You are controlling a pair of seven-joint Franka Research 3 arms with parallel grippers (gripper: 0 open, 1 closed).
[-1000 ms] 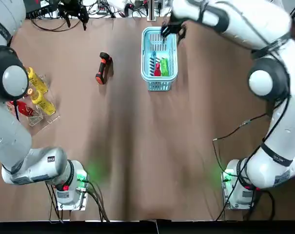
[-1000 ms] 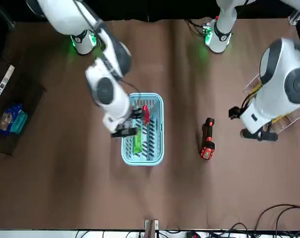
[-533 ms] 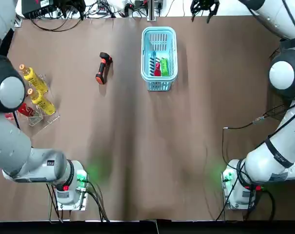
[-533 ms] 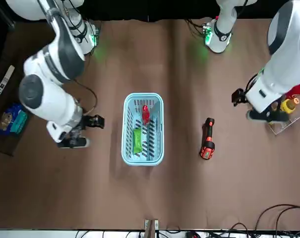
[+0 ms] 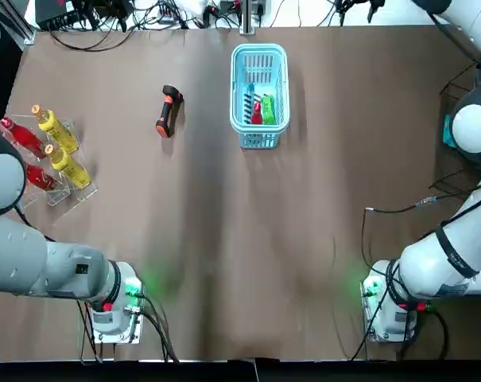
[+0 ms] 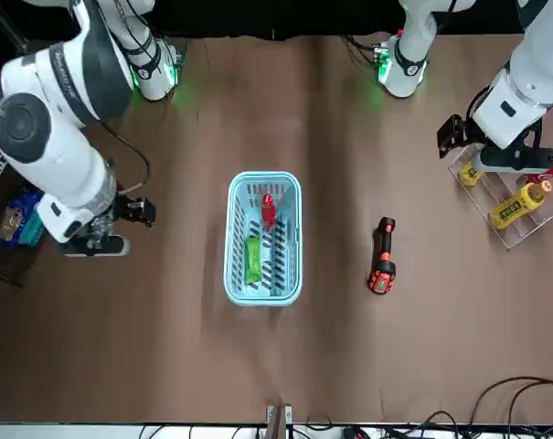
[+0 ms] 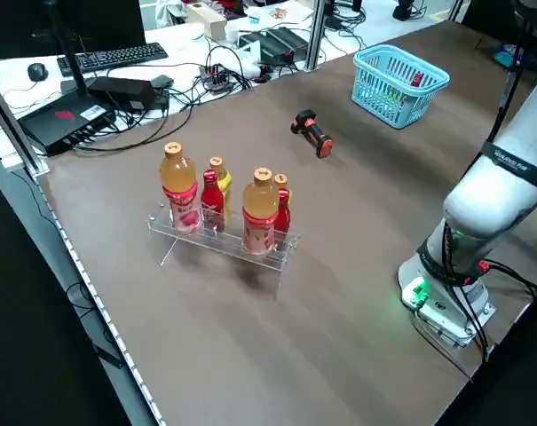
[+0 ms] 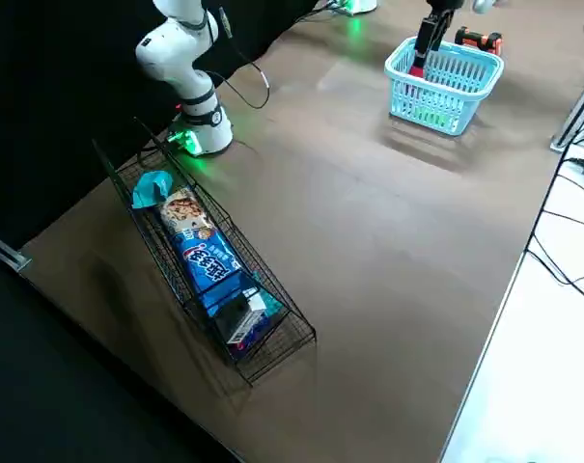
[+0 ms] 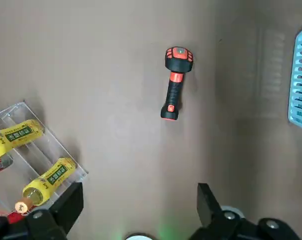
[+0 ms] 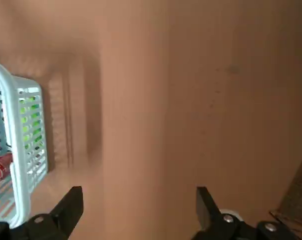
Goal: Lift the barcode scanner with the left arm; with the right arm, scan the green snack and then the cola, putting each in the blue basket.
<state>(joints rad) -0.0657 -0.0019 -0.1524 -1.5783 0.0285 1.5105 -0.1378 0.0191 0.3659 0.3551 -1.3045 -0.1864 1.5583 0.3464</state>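
Note:
The black-and-orange barcode scanner [image 5: 168, 111] [image 6: 382, 256] [image 9: 174, 82] lies on the brown table, left of the blue basket [image 5: 238, 79] [image 6: 230, 240]. Inside the basket lie the green snack [image 5: 268, 109] [image 6: 254, 259] and the red cola [image 5: 256, 112] [image 6: 268, 210]. My left gripper [image 9: 139, 197] [image 6: 506, 165] is open and empty, high over the bottle rack and well away from the scanner. My right gripper [image 10: 139, 197] [image 6: 93, 245] is open and empty, on the basket's right, apart from it.
A clear rack of yellow and red bottles [image 5: 53, 159] [image 7: 224, 209] stands at the table's left. A wire rack of snack packets [image 8: 209, 260] sits at the right edge. Cables and electronics [image 5: 129, 12] line the far edge.
My right gripper has swung from over the basket out to its right side. The left gripper has drawn back over the bottle rack. Scanner, snack and cola stay put.

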